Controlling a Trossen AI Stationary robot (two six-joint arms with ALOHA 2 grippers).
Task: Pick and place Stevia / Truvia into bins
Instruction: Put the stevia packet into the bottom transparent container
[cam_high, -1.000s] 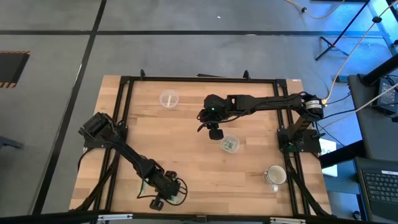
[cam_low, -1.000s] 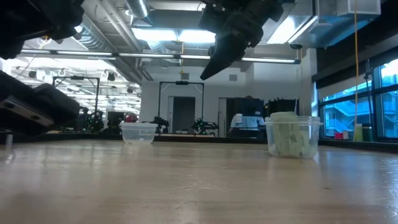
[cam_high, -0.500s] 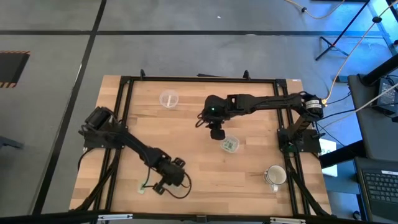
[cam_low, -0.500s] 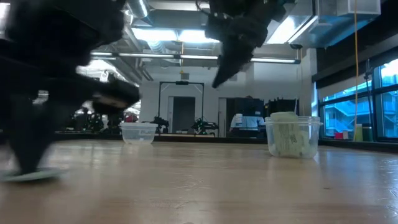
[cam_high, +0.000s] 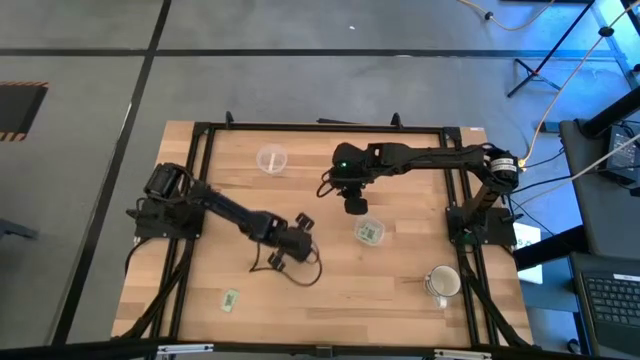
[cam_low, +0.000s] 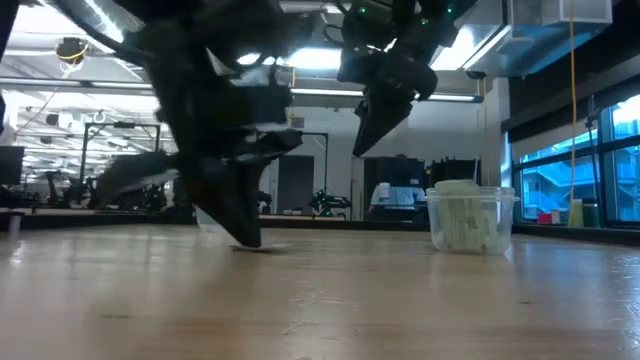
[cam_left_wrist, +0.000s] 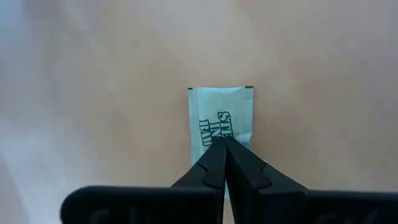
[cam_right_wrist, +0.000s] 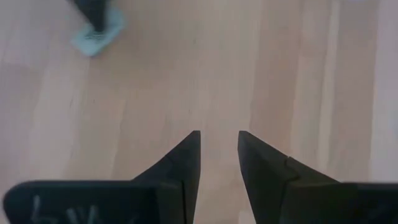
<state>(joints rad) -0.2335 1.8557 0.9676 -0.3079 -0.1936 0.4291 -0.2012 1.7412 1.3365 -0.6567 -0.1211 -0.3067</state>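
Wooden counter (cam_high: 330, 270) with a black frame around it, big open lab space in the background.

So the Stevia packet (cam_left_wrist: 221, 115) is about as light and floppy as it gets: thin paper, flat, a bit slick, will bend or flutter if you move fast. Best bet is pinching it at an edge or short end, which looks like what's going on here. The left claw (cam_left_wrist: 224, 149) is pinched fully closed on the packet's near end, mid-counter in the overhead shot (cam_high: 290, 245). Can't tell if it's lifted clear of the wood or just skimming it.

Right claw (cam_right_wrist: 219, 146) hangs above the counter with its jaws partly apart, holding nothing, just beside the clear cup (cam_high: 370, 232) that already has green packets in it. The other clear cup (cam_high: 271, 159) sits near the far edge, looks empty.

One more loose packet (cam_high: 231, 298) lies flat near the front left.
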